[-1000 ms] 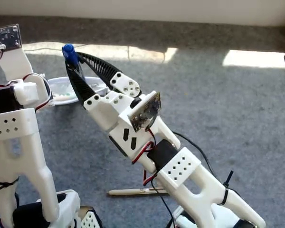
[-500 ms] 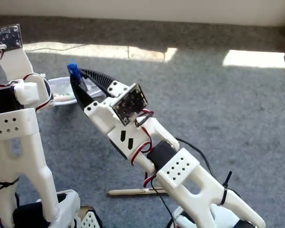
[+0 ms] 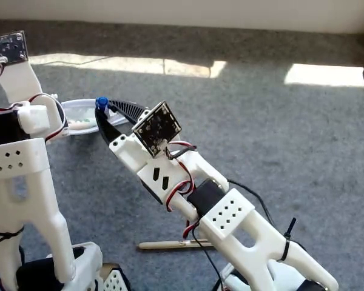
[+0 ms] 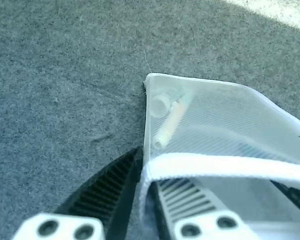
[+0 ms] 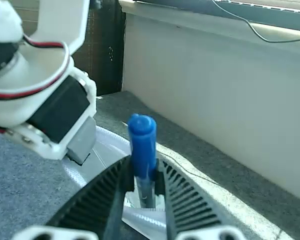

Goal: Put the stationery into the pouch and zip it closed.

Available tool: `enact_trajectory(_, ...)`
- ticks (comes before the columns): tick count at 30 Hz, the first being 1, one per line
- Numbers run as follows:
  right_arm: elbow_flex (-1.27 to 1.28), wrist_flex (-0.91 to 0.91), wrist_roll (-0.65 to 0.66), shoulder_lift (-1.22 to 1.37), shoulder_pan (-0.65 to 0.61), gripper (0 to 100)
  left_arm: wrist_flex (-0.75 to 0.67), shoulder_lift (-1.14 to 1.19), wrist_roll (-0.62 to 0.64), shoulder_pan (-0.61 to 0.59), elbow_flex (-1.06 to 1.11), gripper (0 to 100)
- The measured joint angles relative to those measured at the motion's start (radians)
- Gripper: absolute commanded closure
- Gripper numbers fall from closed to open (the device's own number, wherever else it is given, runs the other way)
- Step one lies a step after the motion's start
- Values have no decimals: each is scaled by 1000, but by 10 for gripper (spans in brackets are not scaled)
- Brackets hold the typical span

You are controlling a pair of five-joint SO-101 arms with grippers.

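Observation:
My right gripper [image 3: 104,112] is shut on a blue-capped pen [image 3: 101,103], held upright over the opening of the clear mesh pouch [image 3: 79,113]. From the right wrist the pen [image 5: 141,140] stands between the black fingers [image 5: 175,187], with the pouch's white rim [image 5: 109,141] just beneath. My left gripper [image 4: 146,172] is shut on the pouch's white zipper edge [image 4: 215,166]. Inside the pouch [image 4: 225,120] lie a pale stick-shaped item [image 4: 171,122] and a small white cap [image 4: 158,104].
A light beige pen [image 3: 176,244] lies on the grey carpet near the right arm's base. The left arm [image 3: 18,157] stands tall at the near left, close beside the pouch. A black cable [image 3: 255,200] trails by the right arm. Open carpet stretches to the right.
My right gripper has lowered the blue pen down toward the pouch's opening, and its wrist has rolled. The left arm and pouch have stayed put.

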Motion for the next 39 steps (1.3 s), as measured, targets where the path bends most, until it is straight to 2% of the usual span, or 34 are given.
enact_trajectory(3,0,28,0,0,0,825,0,0,0,0,0,983)
enact_trajectory(17,-285,528,0,0,0,890,0,0,0,0,0,983)
enact_trajectory(29,-560,928,0,0,101,892,0,0,0,0,0,983)
enact_trajectory(39,-597,1043,0,0,101,892,0,0,0,0,0,983)
